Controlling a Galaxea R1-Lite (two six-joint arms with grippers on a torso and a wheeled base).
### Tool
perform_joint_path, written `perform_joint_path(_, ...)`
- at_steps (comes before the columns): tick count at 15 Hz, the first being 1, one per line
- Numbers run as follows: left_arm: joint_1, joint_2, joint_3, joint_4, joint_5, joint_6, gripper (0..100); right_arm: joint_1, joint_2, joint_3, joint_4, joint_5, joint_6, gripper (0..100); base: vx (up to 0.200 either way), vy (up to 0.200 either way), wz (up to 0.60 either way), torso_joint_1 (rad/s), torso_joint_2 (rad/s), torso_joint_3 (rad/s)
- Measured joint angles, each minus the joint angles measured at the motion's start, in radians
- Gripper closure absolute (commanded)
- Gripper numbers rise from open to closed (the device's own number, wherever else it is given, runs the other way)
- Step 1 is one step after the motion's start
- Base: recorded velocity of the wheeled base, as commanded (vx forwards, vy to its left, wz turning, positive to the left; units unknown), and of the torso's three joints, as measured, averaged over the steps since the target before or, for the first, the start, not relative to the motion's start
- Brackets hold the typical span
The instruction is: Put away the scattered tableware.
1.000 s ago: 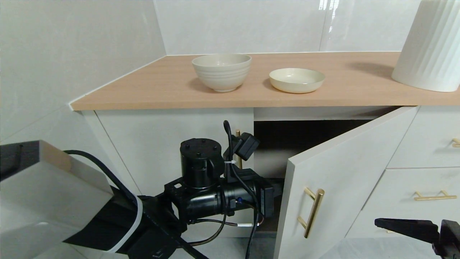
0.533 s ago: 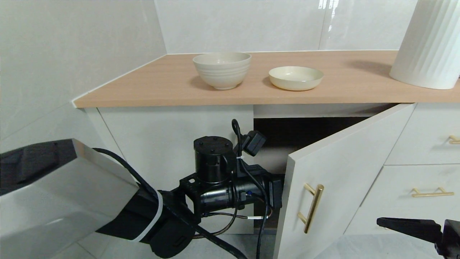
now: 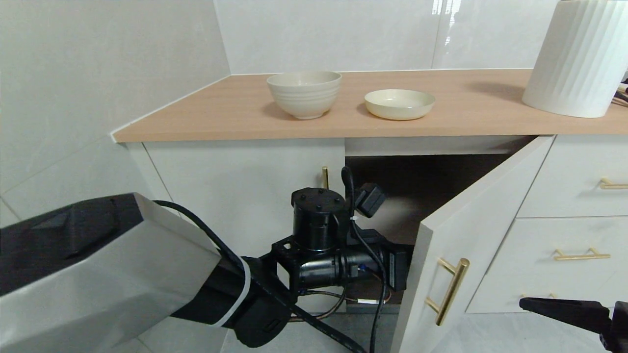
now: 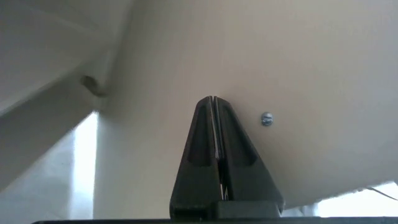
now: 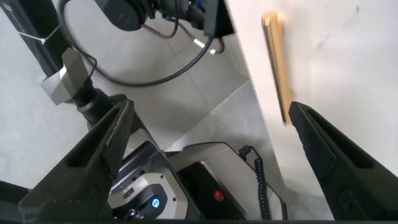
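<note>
The white cabinet door (image 3: pixel 481 206) with a brass bar handle (image 3: pixel 449 291) stands swung open, and everything here is placed from it. Above its top edge runs a light wooden countertop (image 3: pixel 221 117). On it sit the two pieces of tableware. A cream ribbed ceramic bowl (image 3: pixel 304 94) is upright, above the shut panel beside the opening. A shallow cream dish (image 3: pixel 399 103) sits above the dark opening itself. The two are near each other but apart.

Farther along the countertop, above the door's hinged side, stands a tall white fluted vessel (image 3: pixel 571 59). Past the hinges are white drawers with brass handles (image 3: pixel 581 255).

The left gripper (image 4: pixel 212 124) is behind the door, its arm reaching into the opening. Its black fingers are clenched flat together with nothing between them, pointing at a pale panel that has a small screw head (image 4: pixel 267 118) just beside the tip — whether tip and panel touch cannot be told.

The right gripper (image 5: pixel 211 162) hangs low in front of the door's outer face, jaws spread wide and holding nothing, with the handle (image 5: pixel 278 62) near one finger.
</note>
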Motion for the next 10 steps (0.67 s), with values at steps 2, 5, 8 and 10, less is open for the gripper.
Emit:
perform_joint_path(2,0.0,-0.001,-0.007,0.018,0.0,-0.001,100,0.0,-0.002,0.0,0.0,0.0,-0.001,0,-0.1,0.0,0.0,0.004,0.0,0.001)
perform_joint_path(5,0.0,-0.004,-0.046,0.087,0.01,-0.002,100,0.0,-0.004,0.0,0.0,0.005,-0.001,0,-0.2,0.0,0.0,0.007,0.0,0.002)
perform_joint_path(8,-0.014,-0.004,-0.074,0.117,0.004,-0.001,100,0.0,-0.024,0.0,0.0,0.015,0.0,0,-0.067,0.0,0.0,-0.001,0.0,-0.001)
perform_joint_path(10,-0.021,-0.002,-0.091,0.132,0.004,-0.002,100,0.001,-0.055,0.0,0.008,0.063,0.0,0,0.0,0.0,0.0,0.0,0.0,0.0)
